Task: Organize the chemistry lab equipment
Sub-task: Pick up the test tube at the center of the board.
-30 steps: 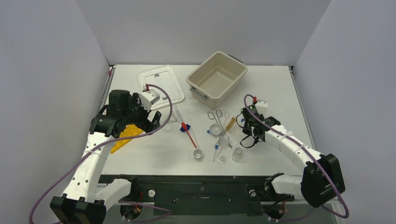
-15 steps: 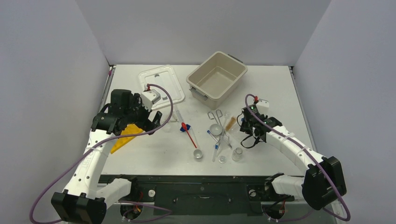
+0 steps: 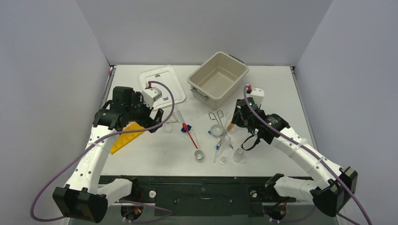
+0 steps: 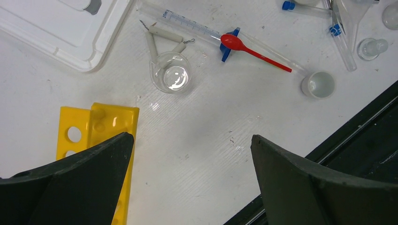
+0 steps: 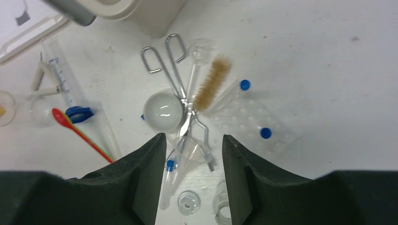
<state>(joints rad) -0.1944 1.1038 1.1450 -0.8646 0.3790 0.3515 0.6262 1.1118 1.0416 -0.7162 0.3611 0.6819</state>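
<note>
- White table [image 3: 274,89] boxed in by plain grey walls [image 3: 202,28], arms bolted at the near edge.
- Beige tub [image 3: 217,80] sits open-topped at the back, a bit right of middle. All the lab gear I can spot is out on the table in front of it.
- White lid [image 3: 164,77] lies flat just left of the tub.
- Left gripper [image 4: 190,137] hangs over the table's left half, fingers spread really wide with nothing between them.
- Yellow tube rack [image 4: 115,124] lies flat under the left finger, partly hidden by it. No tubes in the holes I can see.
- Small clear beaker [image 4: 171,77] stands upright a little beyond the rack. It looks like plain glass with a glare spot, so whether it holds liquid I can't tell.
- Long graduated tube [image 4: 187,24] lies on its side past that beaker, with the red spatula [image 4: 256,50] lying across it.
- A second little beaker [image 4: 318,84] stands by the spatula's thin end. Its inside looks whitish and that's all I can make out.
- Right gripper [image 5: 193,136] is up over the middle clutter, fingers partly apart and not pinching anything.
- Straight below that gap, a clear funnel [image 5: 187,151] on its side, touching the tips of the metal tongs [image 5: 178,79].
- Glass dish [image 5: 163,111] lies against the tongs on the left, milky-looking.
- Brush [image 5: 212,82] lies tilted just right of the tongs.
- Blue caps [image 5: 244,85] sit on clear tubes further right.
- Small vial [image 5: 187,201] stands near the table's front edge.
</note>
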